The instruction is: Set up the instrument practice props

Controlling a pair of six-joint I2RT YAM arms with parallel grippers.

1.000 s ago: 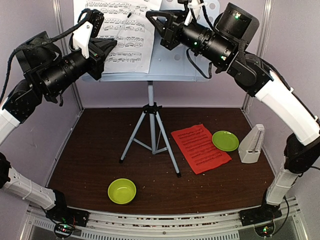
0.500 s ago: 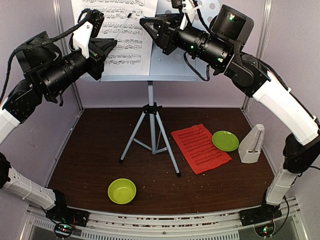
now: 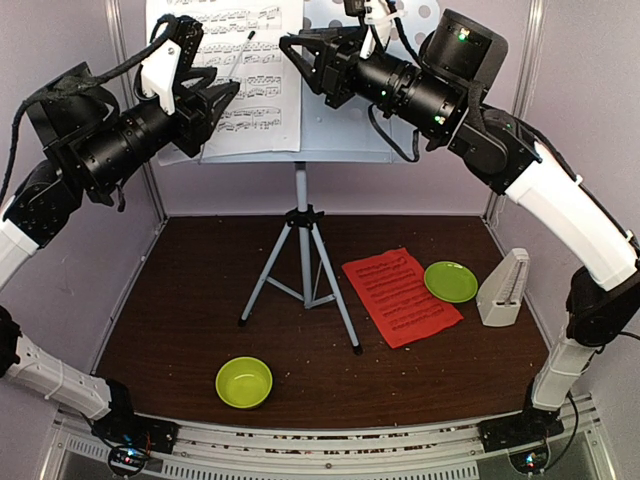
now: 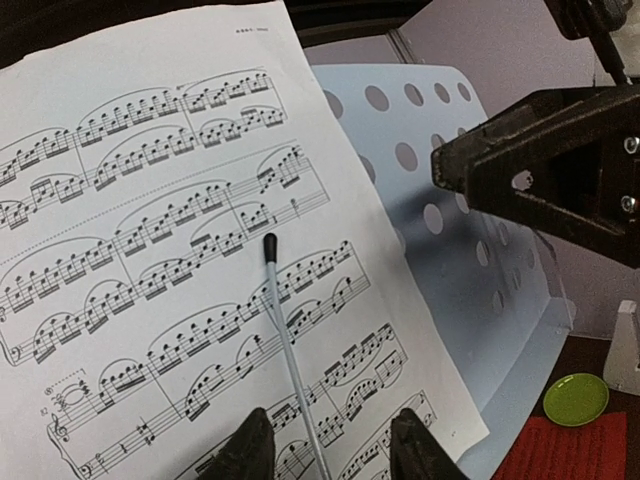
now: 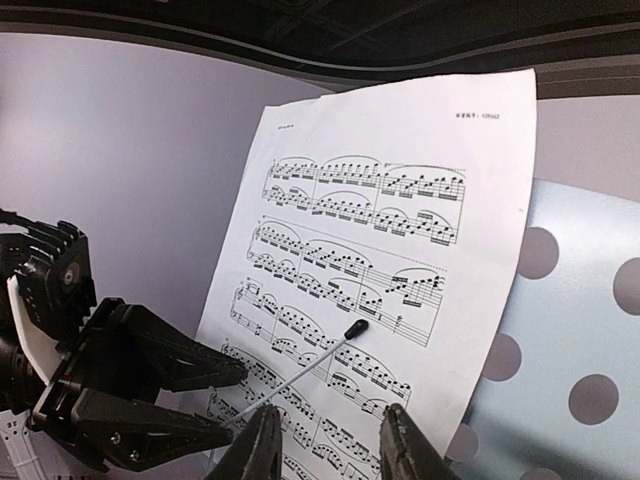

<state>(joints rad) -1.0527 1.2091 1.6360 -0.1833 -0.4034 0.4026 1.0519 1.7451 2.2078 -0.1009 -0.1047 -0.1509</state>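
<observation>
Left hand (image 4: 330, 440) first: its two fingers stand apart at the lower edge of the white sheet-music page (image 4: 150, 250), gripping nothing that I can see. A thin white baton (image 4: 285, 330) runs up between them, its dark tip lying on the staves. My right hand (image 5: 325, 440) also has its fingers parted, pointed at the same page from the other side, with only paper showing in the gap. From overhead, both arms are raised high, the hands facing each other across the page.

The page leans on the left part of the music stand (image 4: 470, 270), whose pale perforated desk shows bare to its right. The stand is upright on its grey tripod near the middle of the dark bench (image 3: 180, 300).

The red sheet-music page (image 3: 402, 296) lies flat on the bench just right of the tripod legs, its far corner by the lime-green plate (image 3: 451, 281) — touching or not, I cannot tell. The cream metronome (image 3: 503, 288) stands upright just right of the plate. A lime-green bowl (image 3: 244, 382) sits near the front edge, well apart from the rest.
</observation>
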